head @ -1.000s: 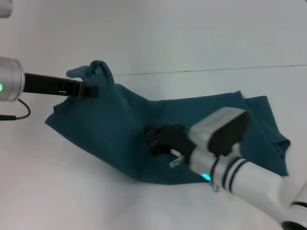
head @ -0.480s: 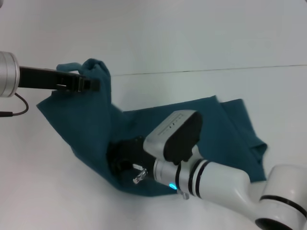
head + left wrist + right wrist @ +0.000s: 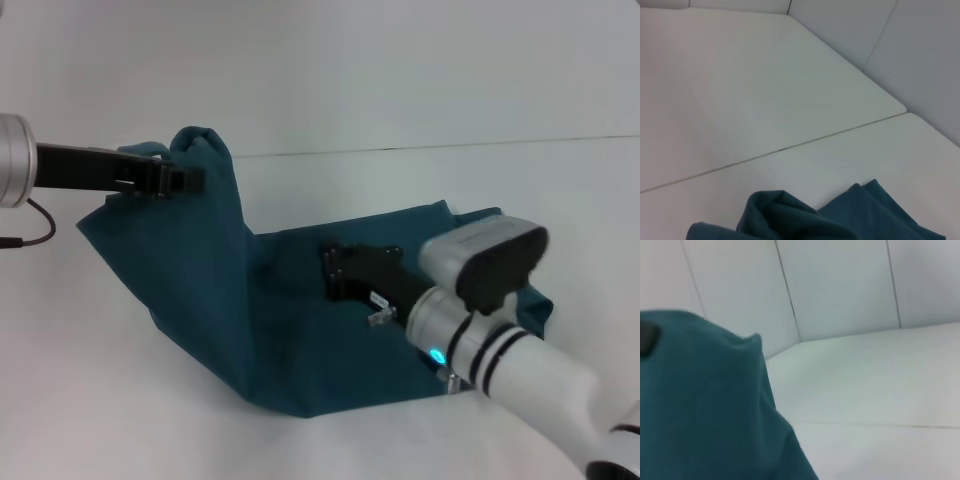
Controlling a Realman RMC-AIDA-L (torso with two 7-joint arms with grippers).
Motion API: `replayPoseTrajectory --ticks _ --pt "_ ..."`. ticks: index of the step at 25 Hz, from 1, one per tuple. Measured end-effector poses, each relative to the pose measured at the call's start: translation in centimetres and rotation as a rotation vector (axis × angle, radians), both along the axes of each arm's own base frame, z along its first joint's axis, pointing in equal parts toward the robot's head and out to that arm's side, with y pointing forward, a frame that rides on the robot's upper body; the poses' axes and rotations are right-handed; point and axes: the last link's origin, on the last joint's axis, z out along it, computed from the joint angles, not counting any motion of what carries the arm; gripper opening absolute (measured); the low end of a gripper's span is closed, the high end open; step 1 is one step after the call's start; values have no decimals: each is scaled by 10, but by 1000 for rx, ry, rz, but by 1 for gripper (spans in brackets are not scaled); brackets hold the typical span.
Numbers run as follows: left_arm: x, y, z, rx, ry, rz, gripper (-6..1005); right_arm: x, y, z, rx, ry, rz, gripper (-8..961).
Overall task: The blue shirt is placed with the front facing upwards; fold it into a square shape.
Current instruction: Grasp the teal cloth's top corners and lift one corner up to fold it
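While the blue shirt [image 3: 200,290] lay partly on the white tabletop [image 3: 400,90], one bunched edge of it was held up well above the surface at the left side of the head view, so that the cloth hung in a slanting sheet down to the flat part. That raised bunch was pinched by the left pincer [image 3: 185,178], pressed together on the fabric at the end of a dark horizontal arm. Lower and to the right, the flat portion was spread across the tabletop, its far corner rumpled beside the right arm's white casing. Over the middle of that flat part the right pincer [image 3: 335,270] was seen, black, low against the cloth; whether it was spread or pressed together could not be told. From the left wrist view only folds of teal fabric [image 3: 840,220] and a seam in the tabletop were shown. From the right wrist view a raised drape of the shirt [image 3: 705,405] filled one side.
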Motion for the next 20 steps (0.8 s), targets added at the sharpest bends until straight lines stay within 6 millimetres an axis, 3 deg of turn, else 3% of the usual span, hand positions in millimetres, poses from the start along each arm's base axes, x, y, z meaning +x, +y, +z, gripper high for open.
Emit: replayPoseTrajectory --ticks 5,11,20 --pt "3 -1 3 11 -26 -12 36 -21 5 -18 -91 -67 17 1" --pt "6 -1 9 30 -34 -27 37 -52 -7 -39 -188 -94 119 1" --pt "12 1 10 41 -39 -44 36 -75 -7 -48 -236 -108 166 1"
